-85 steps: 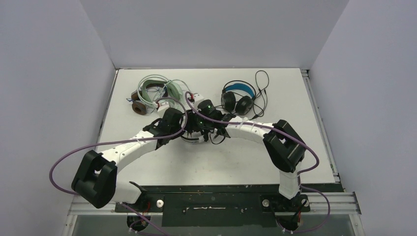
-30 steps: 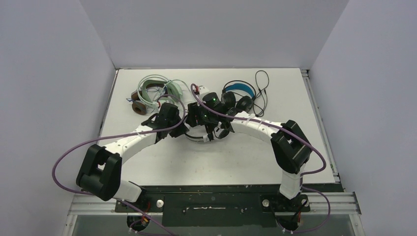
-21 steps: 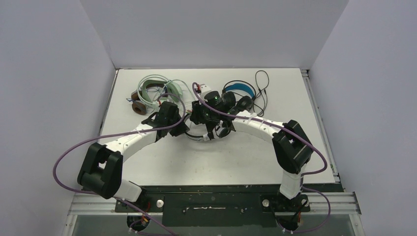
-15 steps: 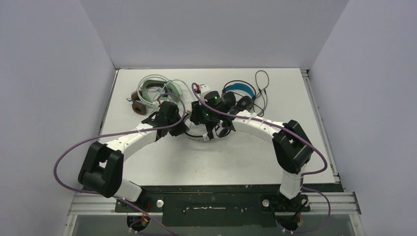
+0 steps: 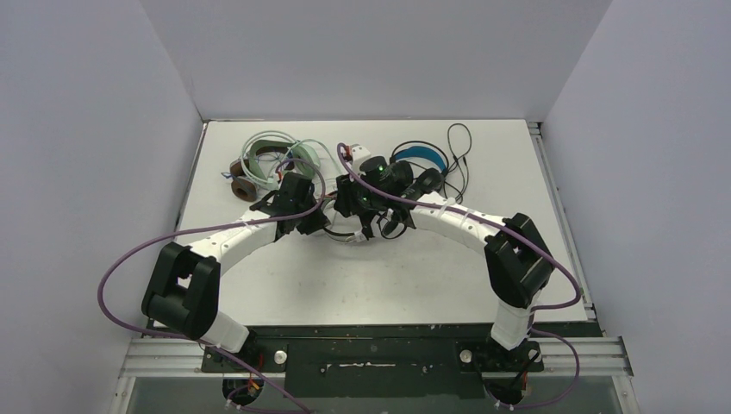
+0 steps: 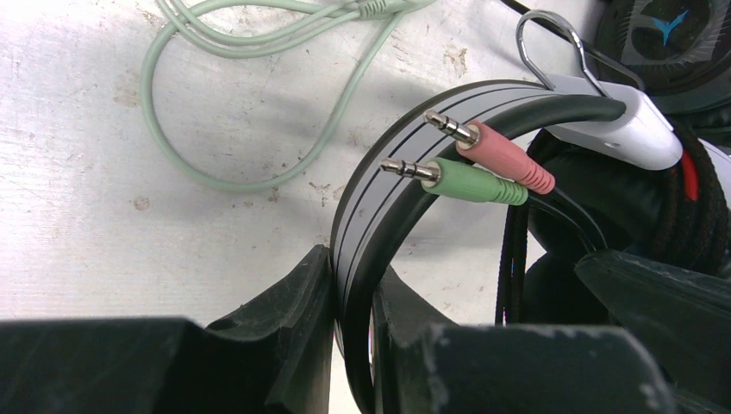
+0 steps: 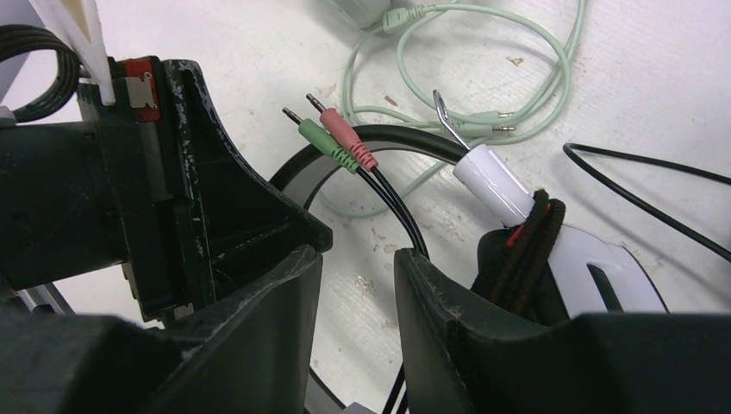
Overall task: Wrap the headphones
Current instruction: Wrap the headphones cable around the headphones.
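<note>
The white headset with black stripes (image 5: pixel 345 235) lies at the table's middle. My left gripper (image 6: pixel 352 278) is shut on its striped headband (image 6: pixel 379 172). Its pink plug (image 6: pixel 509 160) and green plug (image 6: pixel 479 184) lie across the headband. Its black braided cord (image 7: pixel 524 250) is bunched over the white ear cup (image 7: pixel 595 267). My right gripper (image 7: pixel 358 254) is open above the table beside that ear cup, just short of the two plugs (image 7: pixel 338 143). The mint green headset (image 5: pixel 303 157) with brown ear cups and the black one with a blue headband (image 5: pixel 420 156) lie behind.
The mint green cord (image 6: pixel 215 34) loops loosely on the table just beyond my left gripper, also in the right wrist view (image 7: pixel 483 60). A thin black cord (image 5: pixel 459 151) trails from the blue-banded headset at back right. Both wrists (image 5: pixel 297 194) are close together.
Both grippers have moved toward the back of the table, and the striped headset has shifted with the left one. The left gripper has stayed shut on the headband.
</note>
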Robot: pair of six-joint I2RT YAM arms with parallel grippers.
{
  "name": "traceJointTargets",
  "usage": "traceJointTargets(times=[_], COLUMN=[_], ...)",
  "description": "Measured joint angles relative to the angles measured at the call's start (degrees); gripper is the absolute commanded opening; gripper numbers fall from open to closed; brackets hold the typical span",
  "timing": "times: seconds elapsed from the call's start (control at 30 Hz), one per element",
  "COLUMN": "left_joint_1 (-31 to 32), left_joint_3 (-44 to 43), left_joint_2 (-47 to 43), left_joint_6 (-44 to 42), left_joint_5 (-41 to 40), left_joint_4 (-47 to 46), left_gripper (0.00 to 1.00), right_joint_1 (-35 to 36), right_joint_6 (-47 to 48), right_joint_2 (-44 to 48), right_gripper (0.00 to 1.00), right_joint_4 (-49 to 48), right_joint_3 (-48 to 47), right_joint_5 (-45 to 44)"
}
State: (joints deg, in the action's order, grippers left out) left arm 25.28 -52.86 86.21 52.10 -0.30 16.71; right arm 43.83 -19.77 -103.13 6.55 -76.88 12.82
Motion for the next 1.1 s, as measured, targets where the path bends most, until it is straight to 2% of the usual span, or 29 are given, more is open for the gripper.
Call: traceJointTargets(times=[0.33, 0.57, 0.8, 0.93, 1.1], left_joint_1=[-0.24, -0.26, -0.26, -0.26, -0.26], left_joint_3=[0.00, 0.00, 0.00, 0.00, 0.00], left_joint_2=[0.00, 0.00, 0.00, -0.04, -0.07], left_joint_6=[-0.31, -0.83, -1.53, -1.81, -2.36], left_joint_5=[-0.63, -0.70, -0.70, -0.70, -0.70], left_joint_4=[0.31, 0.46, 0.68, 0.70, 0.72], left_gripper=[0.00, 0.00, 0.00, 0.00, 0.00], right_joint_1=[0.02, 0.00, -0.33, -0.35, -0.76], right_joint_6=[4.42, 9.86, 15.04, 16.46, 17.40], right_joint_2=[0.46, 0.61, -0.42, -2.29, -3.76], right_gripper=[0.52, 0.52, 0.51, 0.58, 0.58], right_joint_4=[4.50, 7.13, 11.54, 12.46, 14.95], right_joint_3=[-2.32, -3.48, -9.33, -11.54, -11.76], right_joint_5=[-1.95, -0.39, 3.17, 5.11, 8.68])
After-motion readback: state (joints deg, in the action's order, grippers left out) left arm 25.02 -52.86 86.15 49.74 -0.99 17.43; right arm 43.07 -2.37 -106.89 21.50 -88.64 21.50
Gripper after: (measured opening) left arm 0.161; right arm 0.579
